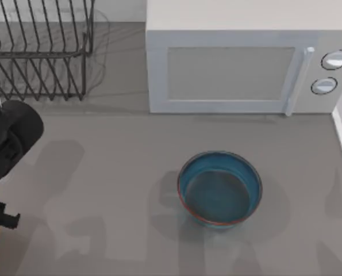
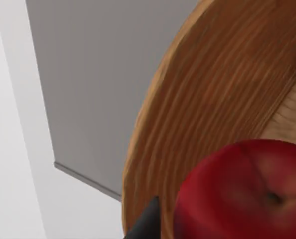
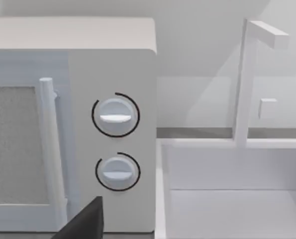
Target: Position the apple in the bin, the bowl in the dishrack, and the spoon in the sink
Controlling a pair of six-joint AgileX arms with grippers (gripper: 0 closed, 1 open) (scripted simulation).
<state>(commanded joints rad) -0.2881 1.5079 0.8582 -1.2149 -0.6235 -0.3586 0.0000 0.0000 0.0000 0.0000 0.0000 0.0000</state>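
Where worktop (image 1: pixel 119 172) meets its left edge, left arm over bin (image 2: pixel 207 109); left pincer (image 2: pixel 152 224) beside apple (image 2: pixel 242 194), which sits over bin's wooden rim — clamped or loose, cannot tell. Bowl (image 1: pixel 219 188) upright mid-worktop, right of centre, before microwave (image 1: pixel 245 63). Dishrack (image 1: pixel 38 52) at far left corner. Right pincer (image 3: pixel 85 221) facing microwave dials, sink (image 3: pixel 237 199) beside; grip state unclear.

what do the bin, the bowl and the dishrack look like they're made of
The bin looks like wood with a smooth, warm brown finish: grain lines follow its curved rim. The bowl seems glazed ceramic, though it could be enamel: deep teal-blue with a soft sheen and a thin reddish-brown rim. The dishrack appears to be dark coated metal wire: thin black bars, see-through between them.
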